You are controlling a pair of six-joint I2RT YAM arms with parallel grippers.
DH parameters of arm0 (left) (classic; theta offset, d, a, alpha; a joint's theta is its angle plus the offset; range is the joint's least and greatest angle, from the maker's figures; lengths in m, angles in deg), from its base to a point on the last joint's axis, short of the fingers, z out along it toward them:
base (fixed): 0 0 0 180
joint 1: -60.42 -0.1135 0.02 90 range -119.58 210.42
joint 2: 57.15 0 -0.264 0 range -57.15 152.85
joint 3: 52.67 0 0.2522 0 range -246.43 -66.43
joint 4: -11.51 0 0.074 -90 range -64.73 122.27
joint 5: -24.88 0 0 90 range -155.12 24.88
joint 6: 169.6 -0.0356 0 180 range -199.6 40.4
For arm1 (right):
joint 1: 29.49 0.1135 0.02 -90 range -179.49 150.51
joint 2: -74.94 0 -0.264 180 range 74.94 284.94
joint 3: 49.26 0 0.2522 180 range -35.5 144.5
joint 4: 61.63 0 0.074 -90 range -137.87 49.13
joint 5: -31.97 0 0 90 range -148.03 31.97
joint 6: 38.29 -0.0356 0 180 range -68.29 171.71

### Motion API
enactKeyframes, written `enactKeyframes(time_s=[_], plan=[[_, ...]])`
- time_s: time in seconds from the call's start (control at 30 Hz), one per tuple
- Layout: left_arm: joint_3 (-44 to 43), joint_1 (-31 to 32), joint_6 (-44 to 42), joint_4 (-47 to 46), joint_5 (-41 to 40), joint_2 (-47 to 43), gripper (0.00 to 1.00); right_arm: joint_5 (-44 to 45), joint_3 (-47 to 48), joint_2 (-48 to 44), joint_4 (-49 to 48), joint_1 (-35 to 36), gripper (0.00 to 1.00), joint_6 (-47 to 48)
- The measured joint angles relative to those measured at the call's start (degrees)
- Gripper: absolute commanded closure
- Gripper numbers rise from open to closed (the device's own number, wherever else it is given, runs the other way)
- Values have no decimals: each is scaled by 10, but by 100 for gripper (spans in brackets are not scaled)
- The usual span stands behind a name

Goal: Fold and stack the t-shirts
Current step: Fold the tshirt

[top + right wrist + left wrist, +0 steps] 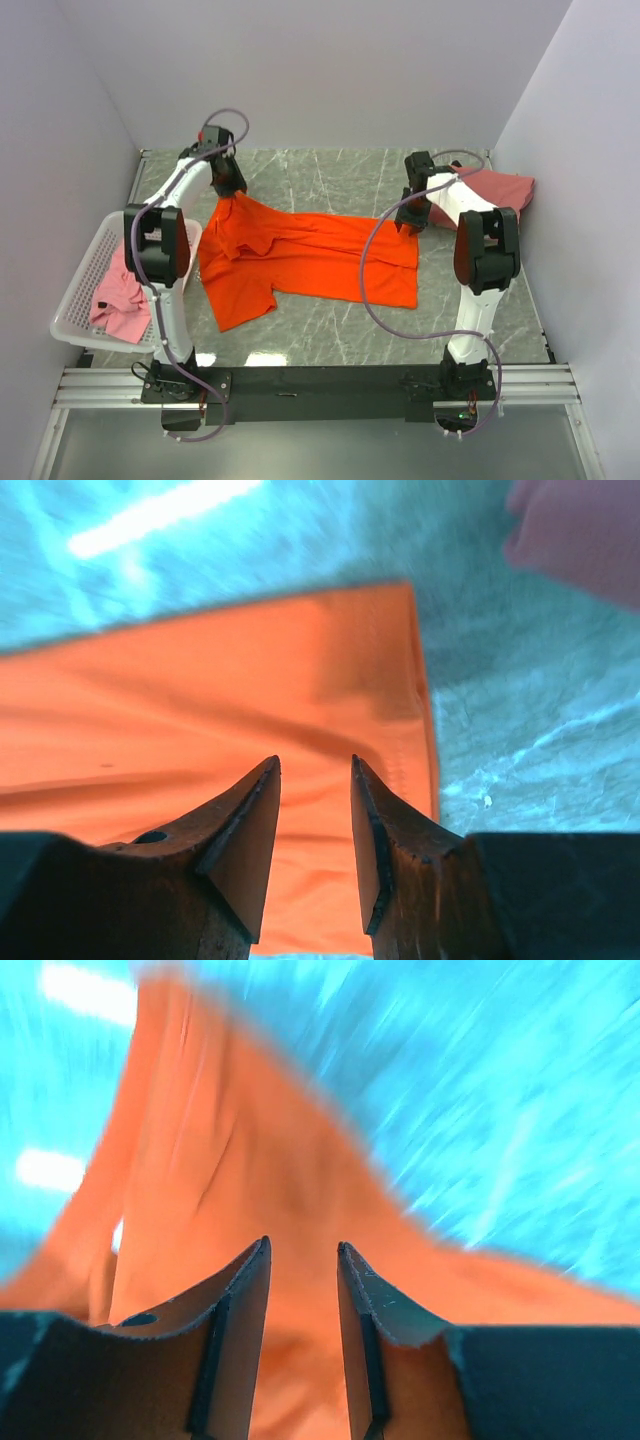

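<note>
1. The left claw (303, 1243) is part open just over the orange t-shirt (310, 260). Seen from above, the cloth comes to a point at its far left corner, under the fingers. In the wrist view the tips stand a little apart with orange cloth beneath them.
2. The right claw (315, 762) is low over the far right part of the same shirt, with its tips a little apart. I cannot tell if it is clenched on cloth or released.
3. Both wrist views are blurred, so the fine contact is hard to make out.
4. The salmon-pink t-shirt (495, 188) lies at the far right and is partly hidden behind the right arm.
5. The light pink t-shirt (120, 295) lies crumpled in the white basket (85, 270) at the left, and the left arm covers part of it.
6. The table (330, 170) is grey with a marble pattern, and plain pale walls (330, 60) stand on three sides. The orange shirt is spread across the middle.
7. Both arms reach forward from their bases, with elbows raised and wrists bent down to the shirt's far edge.
</note>
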Motion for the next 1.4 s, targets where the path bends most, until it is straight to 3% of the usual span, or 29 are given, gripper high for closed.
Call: enactKeyframes(time_s=[0.17,0.4,1.07,1.4], plan=[[-87,-4,0,-10,-16,49,62,-1,55,7,11,0,58,4],[-80,-8,0,-5,-22,124,64,-2,82,62,20,0,58,10],[-31,-93,21,-43,21,101,68,-4,110,107,61,-16,68,7],[-83,-82,19,-36,35,134,68,1,252,190,125,-23,68,7]])
